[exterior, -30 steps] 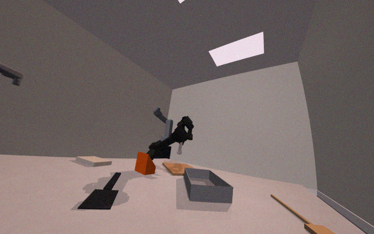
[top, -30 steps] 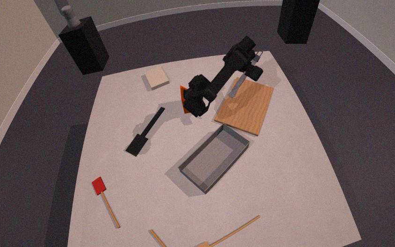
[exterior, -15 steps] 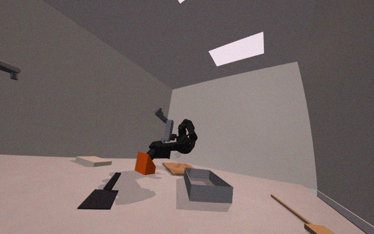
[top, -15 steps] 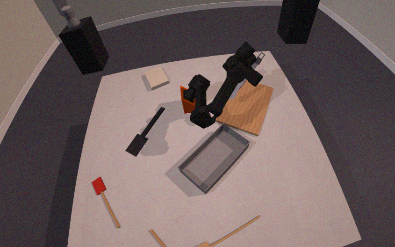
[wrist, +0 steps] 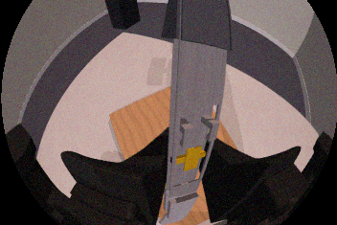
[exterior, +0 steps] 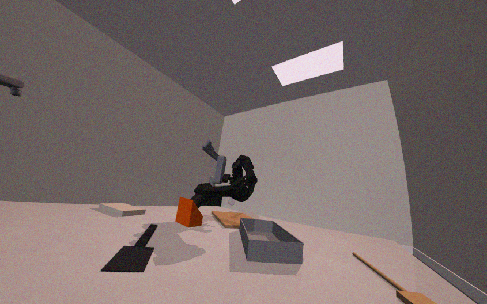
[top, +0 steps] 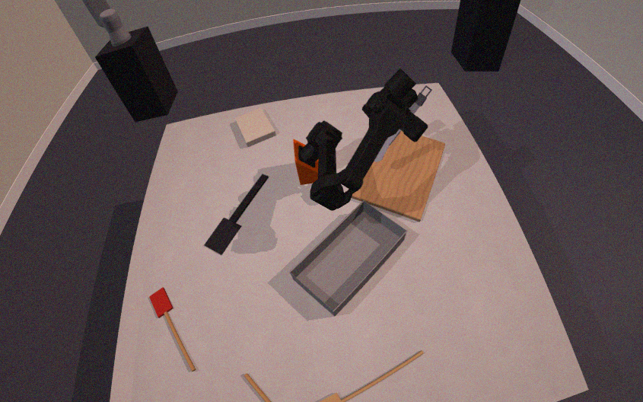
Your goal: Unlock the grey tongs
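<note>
The grey tongs (wrist: 198, 78) (top: 419, 101) are held in the air. Their dark end with a thin wire loop is at the top of the wrist view, and a yellow piece shows near the fingers. My gripper (wrist: 183, 132) is shut on the tongs' middle; its fingers are hidden behind the arm in the top view. The tongs' pale other end extends over the near-arm edge of the wooden board (top: 413, 174) (exterior: 225, 220) (wrist: 136, 123). I cannot tell whether the tongs are locked or how steeply they tilt. The grey roasting tin (top: 369, 271) (exterior: 275, 251) stands beside the board with nothing in it.
An orange wedge (top: 308, 174) (exterior: 186, 214) stands by the arm's base. A pale block (top: 253, 126) (exterior: 118, 209) lies at the back left. A black spatula (top: 224, 235) (exterior: 129, 258) and a red-headed spatula (top: 160, 301) lie left; wooden utensils (top: 383, 375) (exterior: 377, 270) lie near the front.
</note>
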